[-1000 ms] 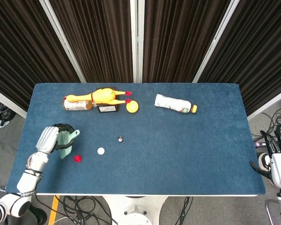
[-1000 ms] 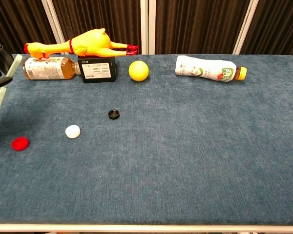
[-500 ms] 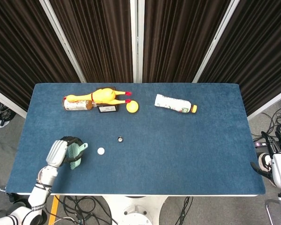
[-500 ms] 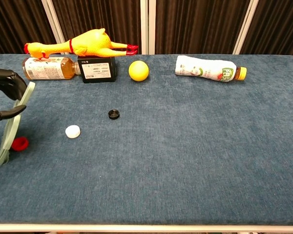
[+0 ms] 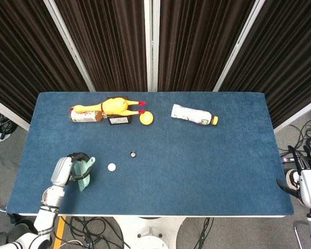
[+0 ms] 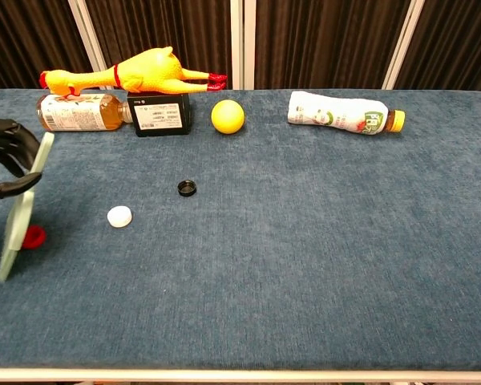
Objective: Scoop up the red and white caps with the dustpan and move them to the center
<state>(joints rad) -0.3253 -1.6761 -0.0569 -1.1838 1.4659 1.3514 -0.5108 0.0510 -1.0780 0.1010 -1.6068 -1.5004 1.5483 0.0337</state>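
Fingers of the left hand (image 5: 62, 169) are closed around the pale green dustpan (image 6: 20, 210), its blade just beside the red cap (image 6: 35, 236) at the near-left of the bench (image 5: 207, 155). White cap (image 6: 119, 216) lies right of it. Right hand (image 5: 307, 174) hangs spread and empty off the right edge; bottle labels are unreadable.

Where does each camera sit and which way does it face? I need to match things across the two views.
Head view: high above, looking down on the whole table; shows left hand holding the dustpan, right hand off the table's edge.
Chest view: low at the near edge, facing the curtains; only the left hand shows.
Shared: dustpan, white cap, yellow ball.
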